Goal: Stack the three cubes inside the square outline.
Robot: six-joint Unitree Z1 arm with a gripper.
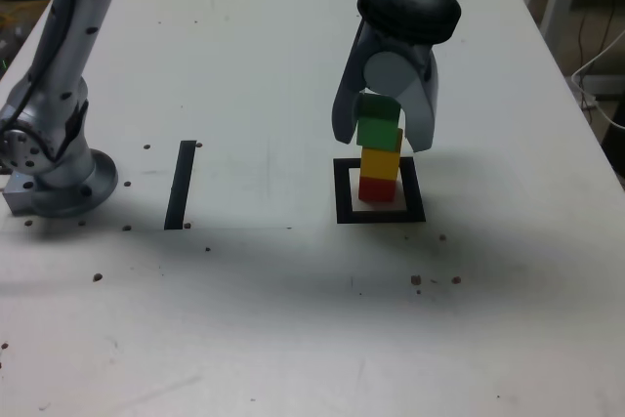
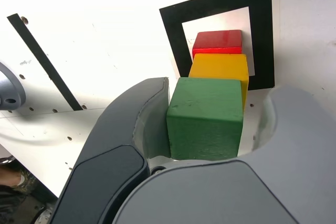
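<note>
The gripper (image 1: 382, 142) is standing open around the green cube (image 2: 205, 121) (a gap is showing), which is topping the yellow cube (image 2: 220, 66) and red cube (image 2: 218, 41) inside the black square (image 2: 261, 35).

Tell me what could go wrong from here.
The gripper stands open, one jaw much closer to the green cube than the other; an uneven retreat could drag it off.

The green cube looks slightly off-centre on the yellow cube, so a nudge might topple the stack.
</note>
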